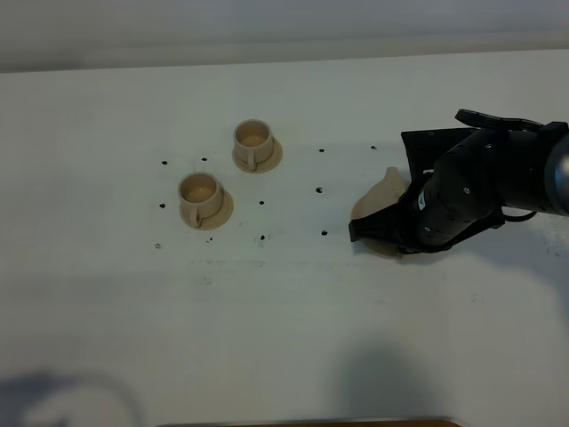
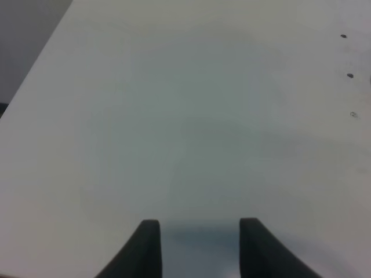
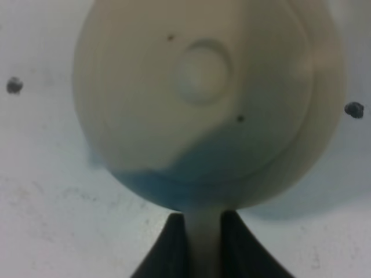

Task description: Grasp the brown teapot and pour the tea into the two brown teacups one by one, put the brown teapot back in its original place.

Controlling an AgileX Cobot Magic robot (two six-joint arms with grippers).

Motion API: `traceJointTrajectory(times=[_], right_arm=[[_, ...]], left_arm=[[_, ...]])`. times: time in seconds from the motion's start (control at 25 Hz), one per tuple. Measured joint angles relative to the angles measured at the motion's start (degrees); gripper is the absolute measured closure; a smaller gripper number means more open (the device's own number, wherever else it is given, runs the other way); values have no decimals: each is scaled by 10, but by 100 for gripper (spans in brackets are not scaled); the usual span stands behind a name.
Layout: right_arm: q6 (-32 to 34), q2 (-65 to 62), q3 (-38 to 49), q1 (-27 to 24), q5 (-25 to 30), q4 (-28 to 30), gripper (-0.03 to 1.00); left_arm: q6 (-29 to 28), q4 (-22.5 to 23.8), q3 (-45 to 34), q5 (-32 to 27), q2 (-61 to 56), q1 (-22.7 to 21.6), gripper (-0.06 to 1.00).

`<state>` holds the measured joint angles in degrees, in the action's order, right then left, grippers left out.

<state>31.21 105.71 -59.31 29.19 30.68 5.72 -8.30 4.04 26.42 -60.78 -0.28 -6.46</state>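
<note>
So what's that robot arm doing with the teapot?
The right gripper is pinching the brown teapot by its handle, probably about to lift it and pour. The near teacup and the far teacup stand off to the side, waiting. The left gripper hangs open over the table, holding nothing.

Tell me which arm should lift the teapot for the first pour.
Right. The right gripper grips the brown teapot by its handle; the left gripper hangs open over the table, holding nothing.

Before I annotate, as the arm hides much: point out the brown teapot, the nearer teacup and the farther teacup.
brown teapot [image 3: 204, 78], right wrist view, on its lid knob.
nearer teacup [image 1: 200, 189], exterior high view, inside its mouth.
farther teacup [image 1: 252, 135], exterior high view, inside its mouth.
</note>
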Motion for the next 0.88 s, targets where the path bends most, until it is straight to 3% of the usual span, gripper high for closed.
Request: traceJointTrajectory(times=[0.44, 0.88], right_arm=[[0, 1, -5, 0, 3, 10, 86], [-10, -41, -21, 0, 33, 60, 86]], left_arm=[[0, 0, 0, 0, 0, 0, 64], [0, 0, 0, 0, 0, 0, 64]])
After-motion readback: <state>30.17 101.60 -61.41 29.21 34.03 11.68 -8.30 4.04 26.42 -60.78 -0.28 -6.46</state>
